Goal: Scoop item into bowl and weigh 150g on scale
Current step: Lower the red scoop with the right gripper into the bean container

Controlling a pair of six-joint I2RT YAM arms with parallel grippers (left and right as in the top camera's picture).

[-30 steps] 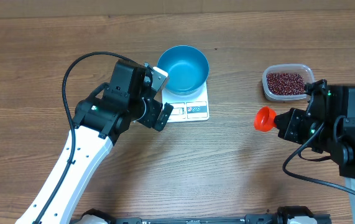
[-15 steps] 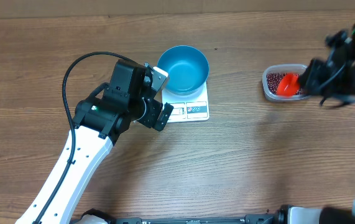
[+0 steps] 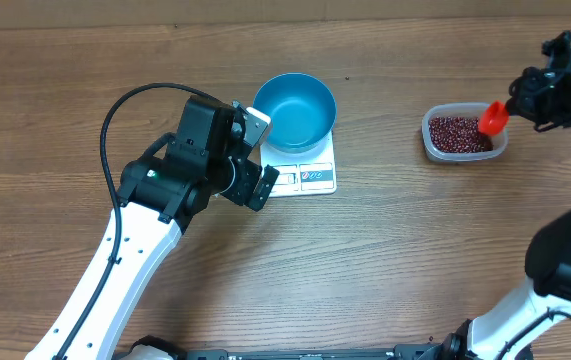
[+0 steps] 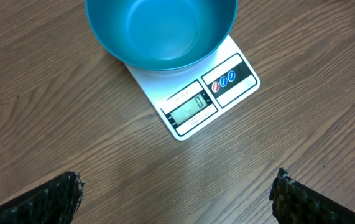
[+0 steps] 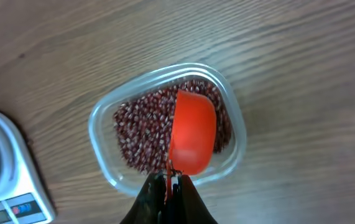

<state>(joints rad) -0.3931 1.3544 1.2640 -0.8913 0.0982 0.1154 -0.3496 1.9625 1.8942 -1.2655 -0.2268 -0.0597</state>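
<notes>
Grips scoop (image 5: 193, 134) handle w/ right end effector (image 5: 170, 184), clamped tight, over beans (image 5: 133, 134) in tub (image 5: 102, 121). Holds left end effector (image 4: 177, 196) wide open, empty, near scale (image 4: 196, 93) (bowl (image 4: 161, 31) on top).

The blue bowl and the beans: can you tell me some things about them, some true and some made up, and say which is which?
1. The blue bowl sits on the white scale. True.
2. The beans lie in the clear tub. True.
3. Some beans are already in the blue bowl. False: the bowl is empty.
4. The right gripper holds a red scoop over the clear tub. True.
5. The left gripper is shut on the bowl's rim. False: its jaws stand wide open, short of the scale, and hold nothing.
</notes>
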